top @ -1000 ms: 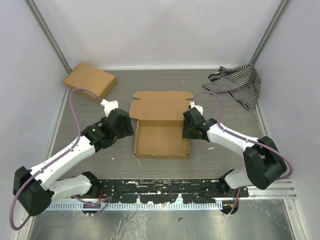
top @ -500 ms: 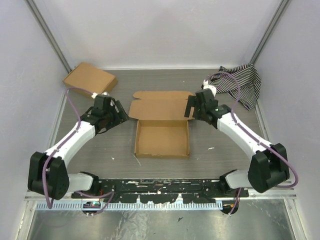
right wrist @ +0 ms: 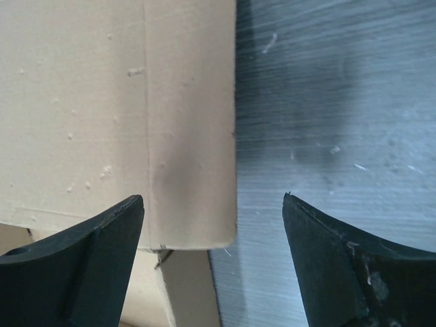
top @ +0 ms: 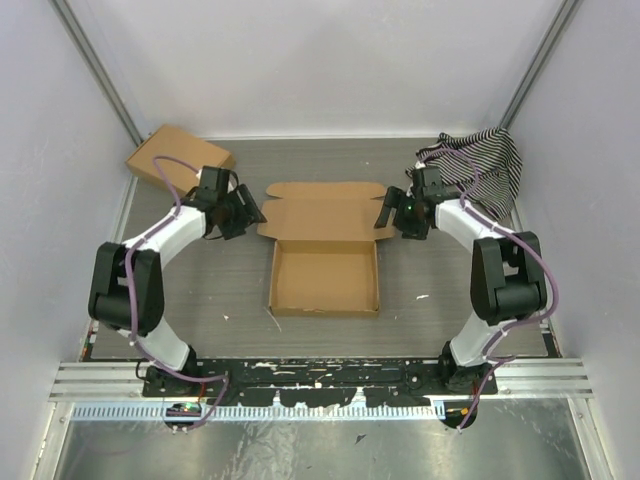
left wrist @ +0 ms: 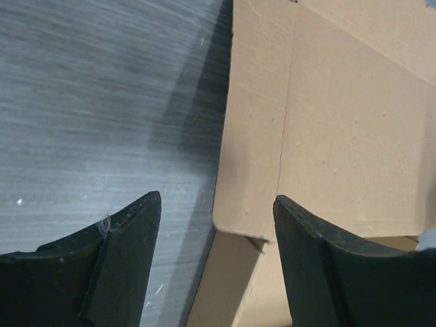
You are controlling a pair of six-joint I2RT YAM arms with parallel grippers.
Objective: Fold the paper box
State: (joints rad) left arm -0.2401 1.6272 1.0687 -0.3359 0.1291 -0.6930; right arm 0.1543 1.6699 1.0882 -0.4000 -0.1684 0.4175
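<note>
Grey wood-grain table (top: pixel 200 290), walled in white on three sides. At its middle, paper box (top: pixel 325 285): tray already formed with four walls up, lid panel lying flat and open toward the far wall, small flaps at the lid's two ends. Looks to be the lid-closing step (tray done, lid not yet brought over). At the lid's left edge, left gripper (top: pixel 246 212); at its right edge, right gripper (top: pixel 390 210); both low over the table. From the wrist views: left fingers (left wrist: pixel 122 238) spread wide, straddling the lid's edge and corner, gripping nothing; right fingers (right wrist: pixel 102 235) even wider across the opposite edge, likewise empty. Whether touching cardboard, cannot tell. Next, probably: pinch or get under each side edge, lift together, swing the lid over toward the near wall, tuck flaps inside.
</note>
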